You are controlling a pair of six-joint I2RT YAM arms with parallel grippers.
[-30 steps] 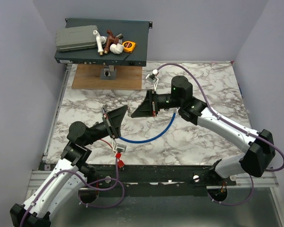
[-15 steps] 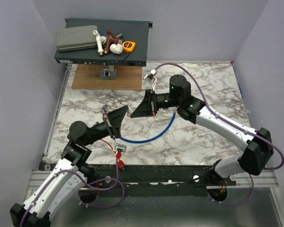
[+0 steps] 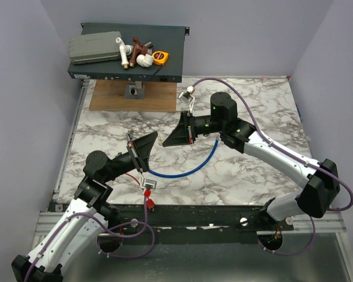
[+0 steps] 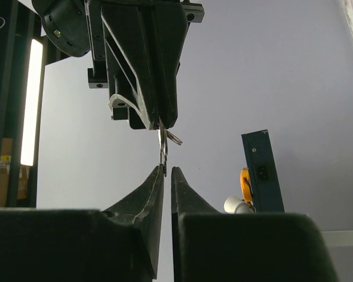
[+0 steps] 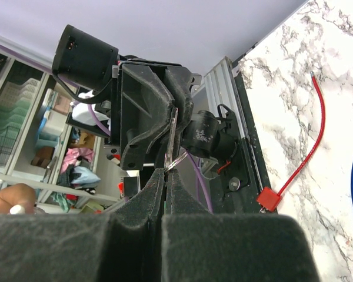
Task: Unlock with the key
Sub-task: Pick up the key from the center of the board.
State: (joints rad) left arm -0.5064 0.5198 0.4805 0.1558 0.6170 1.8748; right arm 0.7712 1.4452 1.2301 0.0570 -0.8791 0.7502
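Key point(image 4: 163, 150) mid-air, left gripper point(image 4: 167, 170) near-closed on its blade, right gripper point(image 5: 166, 171) tip-to-tip opposite, tight on its ring end.

1. The key point(image 4: 163, 150) is a tiny, thin sliver of silver metal, seen edge-on as a narrow line.
2. A small wire ring point(image 4: 174, 139) hangs from the key near one end.
3. The key is held in the air, end to end between two fingertips that face each other. One end is clamped in the right gripper point(image 5: 166, 171). The other end meets the tips of the left gripper point(image 4: 167, 171); whether those fingers pinch it cannot be told.
4. A long, thin red cord point(image 5: 317, 117) lies in a gentle curve on the marble table point(image 5: 341, 59).
5. The cord ends in a small red tag point(image 5: 269, 200) at the table's near edge. Its other end is in the open.
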